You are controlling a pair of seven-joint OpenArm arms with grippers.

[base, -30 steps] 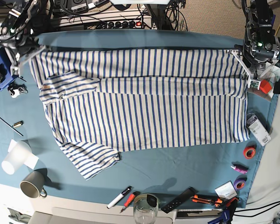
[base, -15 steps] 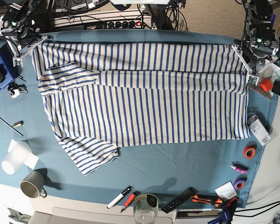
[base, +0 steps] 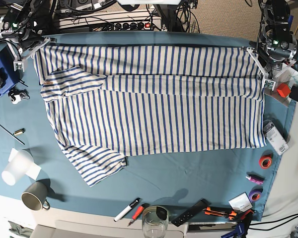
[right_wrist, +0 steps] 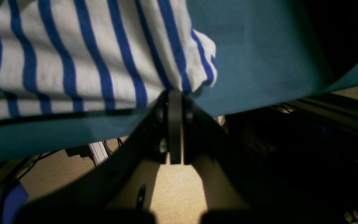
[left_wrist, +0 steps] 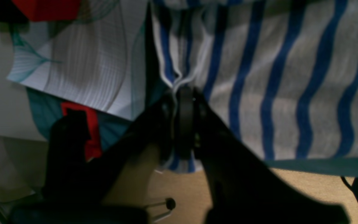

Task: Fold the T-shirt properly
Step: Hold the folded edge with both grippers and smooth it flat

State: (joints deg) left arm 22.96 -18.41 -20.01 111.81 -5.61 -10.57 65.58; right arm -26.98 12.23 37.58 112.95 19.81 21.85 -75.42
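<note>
A robotics lab: power strip and cables at 12 o'clock, tape rolls, pliers at 5

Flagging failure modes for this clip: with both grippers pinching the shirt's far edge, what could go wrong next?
The left gripper pinches only a thin bunched bit of the T-shirt, so the hem could slip out. The right gripper bites right at a corner; same risk. The lower sleeve lies splayed and may fold unevenly.
</note>
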